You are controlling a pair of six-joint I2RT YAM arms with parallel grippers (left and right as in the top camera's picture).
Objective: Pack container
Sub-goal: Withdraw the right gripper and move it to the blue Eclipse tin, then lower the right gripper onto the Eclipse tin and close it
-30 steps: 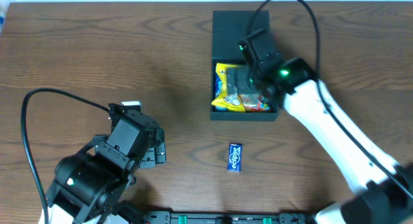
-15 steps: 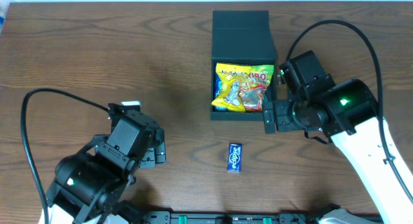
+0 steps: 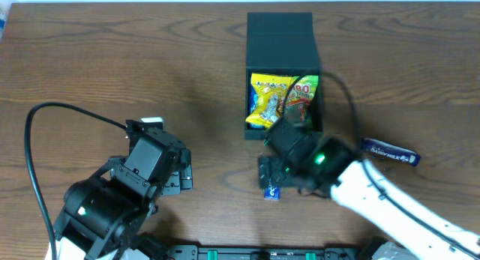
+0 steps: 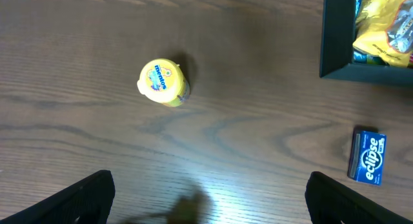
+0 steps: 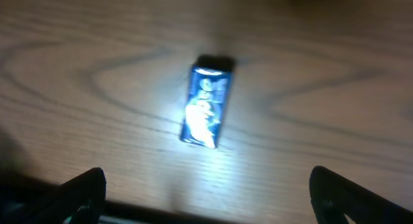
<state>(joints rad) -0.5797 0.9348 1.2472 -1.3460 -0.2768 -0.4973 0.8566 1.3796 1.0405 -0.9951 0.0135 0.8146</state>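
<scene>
The container (image 3: 279,37) is a dark box with its flap lid open, at the back middle of the table. Yellow snack packets (image 3: 279,99) lie inside it. Its corner (image 4: 337,37) and a packet (image 4: 384,24) show in the left wrist view. A blue Eclipse gum pack (image 3: 271,192) lies in front of the box; it also shows in the left wrist view (image 4: 366,157) and the right wrist view (image 5: 206,102). My right gripper (image 3: 270,173) (image 5: 213,199) is open just above and near the pack. My left gripper (image 3: 180,177) (image 4: 210,204) is open and empty at the front left.
A yellow Mentos bottle (image 4: 164,83) lies on the wood ahead of the left gripper. A blue Dairy Milk bar (image 3: 390,151) lies at the right, beside the right arm. The table's front edge carries a black rail (image 3: 262,252).
My right arm has swung from over the container to its right, then down and left over the gum pack. The Dairy Milk bar has come into view. The left arm has not moved.
</scene>
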